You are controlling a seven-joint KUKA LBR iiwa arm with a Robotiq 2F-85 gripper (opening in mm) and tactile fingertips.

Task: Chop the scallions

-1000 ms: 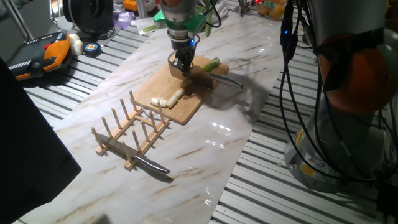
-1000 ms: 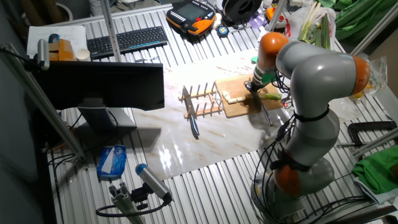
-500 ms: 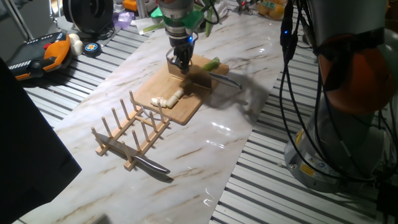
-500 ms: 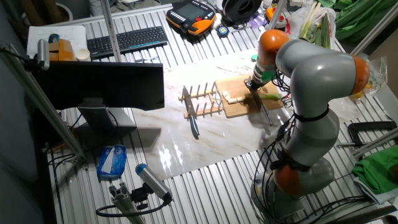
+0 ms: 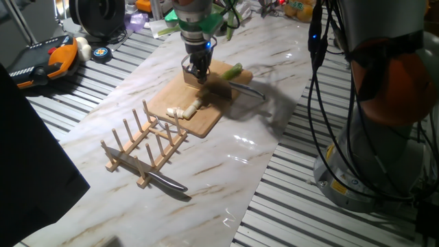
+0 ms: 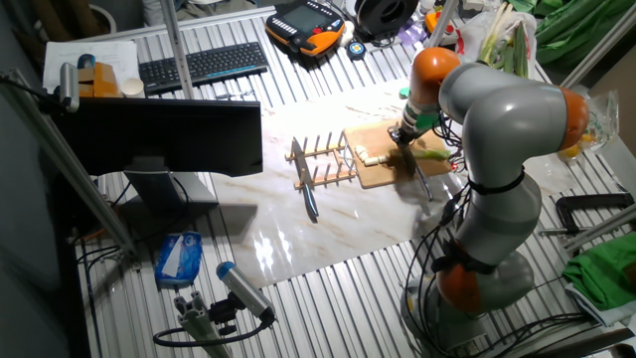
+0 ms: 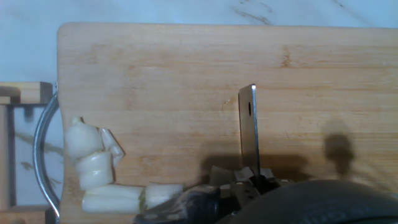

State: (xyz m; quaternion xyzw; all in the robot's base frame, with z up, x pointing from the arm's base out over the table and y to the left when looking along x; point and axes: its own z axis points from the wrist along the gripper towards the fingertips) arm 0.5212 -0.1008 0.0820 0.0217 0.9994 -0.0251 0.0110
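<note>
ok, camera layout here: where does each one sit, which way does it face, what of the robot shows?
One fixed view: low at the table's end, looking past the wooden rack to the cutting board; shows the gripper and arm base.
The other fixed view: high and farther back, behind a monitor, facing the whole arm and table.
Hand view: on the hand, looking straight down at the board; shows both fingers.
Shared: all three show the board with the cut scallions.
</note>
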